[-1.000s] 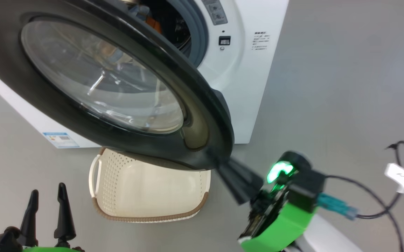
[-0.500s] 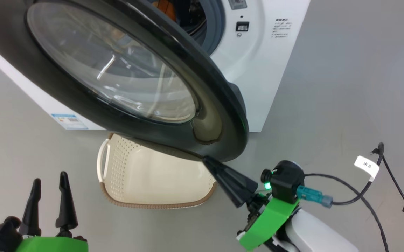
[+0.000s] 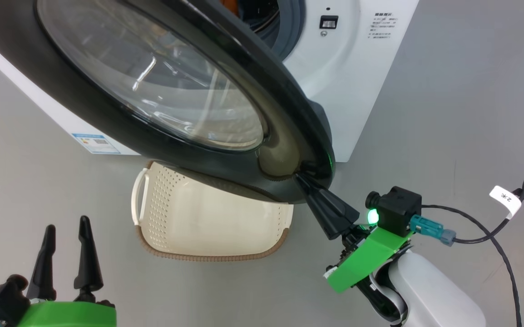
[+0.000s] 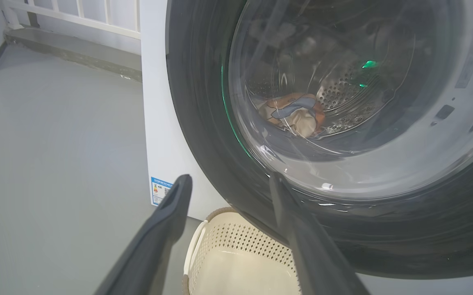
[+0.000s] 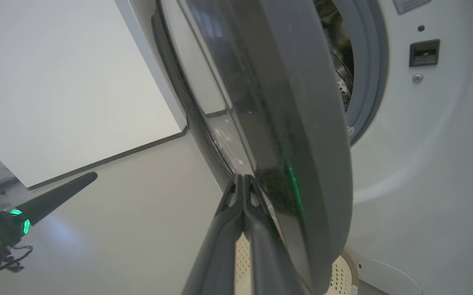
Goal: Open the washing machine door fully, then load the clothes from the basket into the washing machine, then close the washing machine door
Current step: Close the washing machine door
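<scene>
Black-rimmed washing machine door [image 3: 162,91] — I'm pressing my right gripper [image 3: 302,178], jaws pinched together, against its edge as a pusher, since the clothes [image 4: 292,112] are lying inside the washing machine [image 3: 348,91] and the basket [image 3: 207,218] is sitting bare. Left gripper [image 3: 67,223] is waiting — spread wide.

Grey floor [image 3: 448,91] bears washing machine [image 3: 348,91], basket [image 3: 207,222] just before it; cable [image 3: 471,219] perhaps resting rightward.
</scene>
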You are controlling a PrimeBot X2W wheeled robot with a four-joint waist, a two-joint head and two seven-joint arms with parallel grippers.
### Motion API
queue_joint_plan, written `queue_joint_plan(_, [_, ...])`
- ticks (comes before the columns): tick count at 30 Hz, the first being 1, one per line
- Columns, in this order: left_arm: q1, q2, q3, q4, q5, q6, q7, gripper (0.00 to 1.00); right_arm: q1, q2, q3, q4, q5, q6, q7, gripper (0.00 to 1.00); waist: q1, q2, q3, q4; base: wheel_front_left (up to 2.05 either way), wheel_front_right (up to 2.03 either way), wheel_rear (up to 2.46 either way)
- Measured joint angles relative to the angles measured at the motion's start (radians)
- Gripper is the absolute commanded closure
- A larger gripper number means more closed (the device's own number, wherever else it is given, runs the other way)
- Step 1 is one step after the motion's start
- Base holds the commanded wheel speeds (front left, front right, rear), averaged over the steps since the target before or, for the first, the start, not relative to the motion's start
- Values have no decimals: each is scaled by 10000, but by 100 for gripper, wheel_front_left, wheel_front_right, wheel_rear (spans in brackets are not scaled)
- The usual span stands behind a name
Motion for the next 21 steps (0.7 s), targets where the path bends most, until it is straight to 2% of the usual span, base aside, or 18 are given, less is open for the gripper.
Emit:
queue_joint_plan(9, [-221, -4, -82, -115, -105, 0, 0, 0, -290, 151, -754, 159, -257, 4, 2, 100, 0, 0, 217, 121, 0, 0, 0])
queue_joint_plan(21, [-662, -25, -393, -339, -313, 0, 0, 0, -1696, 23, -2134, 598, -522, 4, 0, 100, 0, 0, 767, 337, 0, 0, 0])
